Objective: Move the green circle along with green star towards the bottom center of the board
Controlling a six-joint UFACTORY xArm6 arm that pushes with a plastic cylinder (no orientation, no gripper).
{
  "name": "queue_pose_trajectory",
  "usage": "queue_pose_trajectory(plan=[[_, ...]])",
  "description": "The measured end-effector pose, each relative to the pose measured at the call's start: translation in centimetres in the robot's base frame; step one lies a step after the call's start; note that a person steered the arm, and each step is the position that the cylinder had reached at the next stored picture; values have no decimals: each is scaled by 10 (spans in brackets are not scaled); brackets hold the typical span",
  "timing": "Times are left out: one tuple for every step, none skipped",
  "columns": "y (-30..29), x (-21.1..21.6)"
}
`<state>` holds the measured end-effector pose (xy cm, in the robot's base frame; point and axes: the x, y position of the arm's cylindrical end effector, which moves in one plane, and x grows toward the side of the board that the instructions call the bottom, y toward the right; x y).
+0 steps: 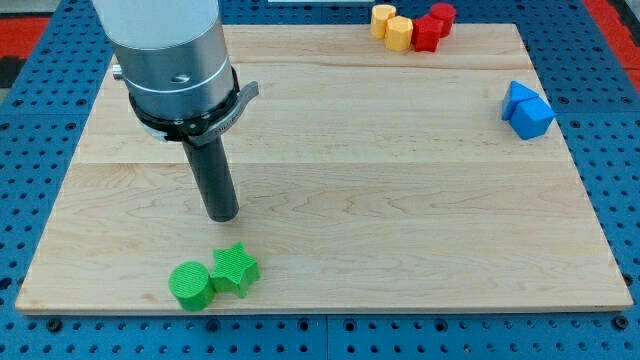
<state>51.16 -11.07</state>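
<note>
My tip [223,217] is seen resting on the wooden board [400,200], at the lower end of a straight dark rod hanging from the grey cylindrical arm housing [172,55] at the far left. No pincer is fitted: only the rod is present, nothing is held, nothing is opened or closed. The tip is placed just beyond the green pair, on their far side and apart from them, with a strip of bare wood seen between tip and blocks.

The green star [235,268] is found directly nearer than the tip, close to the near edge of the board, left of centre. One of its points is turned toward the far side, roughly at the tip; no long axis can be made out, the shape being about as wide as deep. The green circle [190,285] is set just left of the star and slightly nearer, touching it or nearly so; being a round upright cylinder, no facing direction is shown. The line through the pair runs from near left to far right.

Well apart, at the far edge right of centre, two yellow blocks [392,26] and two red blocks [434,26] are clustered side by side; exact shapes cannot be told. At the far right edge, two blue blocks [527,109] are pressed together.

The board is laid on a blue perforated table [620,150].
</note>
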Motion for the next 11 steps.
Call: queue_pose_trajectory(plan=[[-61,29],[-141,79],[-154,107],[-99,106],[-38,107],[-26,107],[-2,104],[29,95],[34,77],[34,37],[37,-4]])
